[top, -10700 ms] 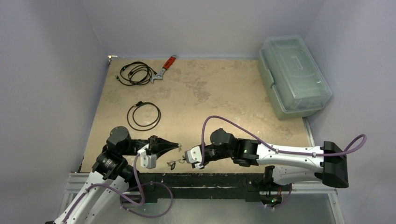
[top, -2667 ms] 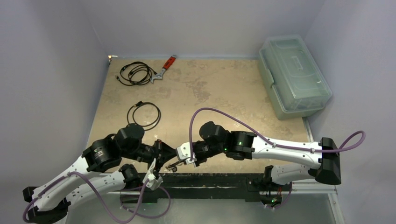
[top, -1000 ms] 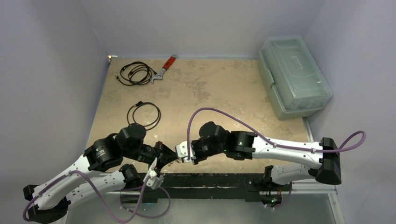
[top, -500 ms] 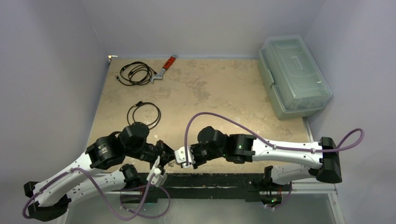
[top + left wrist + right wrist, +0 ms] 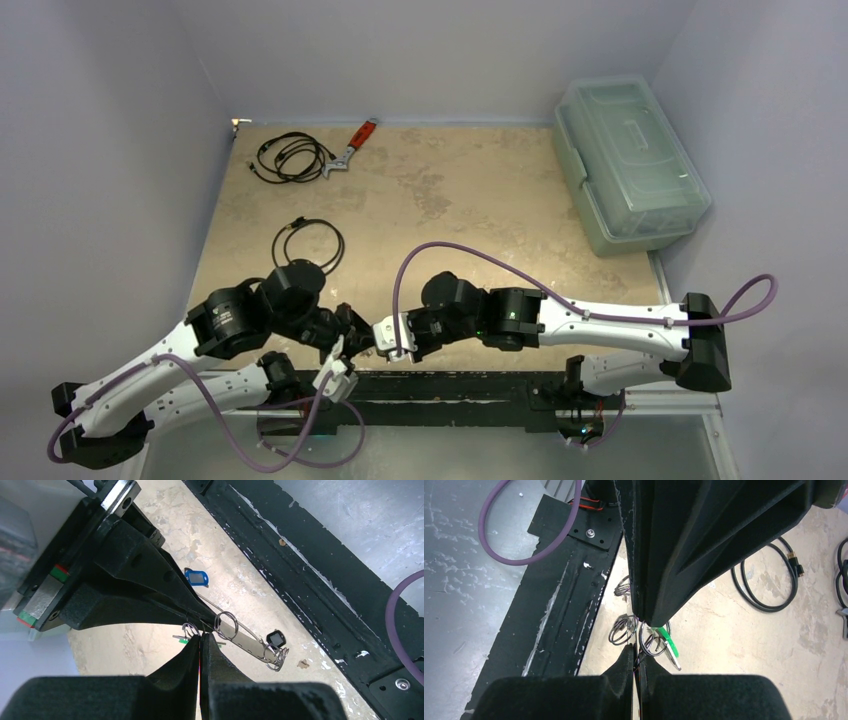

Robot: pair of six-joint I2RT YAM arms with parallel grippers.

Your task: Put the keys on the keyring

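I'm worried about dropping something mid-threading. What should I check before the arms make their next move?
1. Right gripper shut on the keyring: ok, jaws closed and the wire runs from its tip.
2. Left gripper shut: ok.
3. Green key firmly pinched by the left gripper: cannot tell; it hangs right at that tip.
4. Green key threaded onto the keyring: cannot tell.
5. Blue key on the keyring: not ok; it lies loose on the table.
6. Dark key on the keyring: ok, it appears to hang at the far end.
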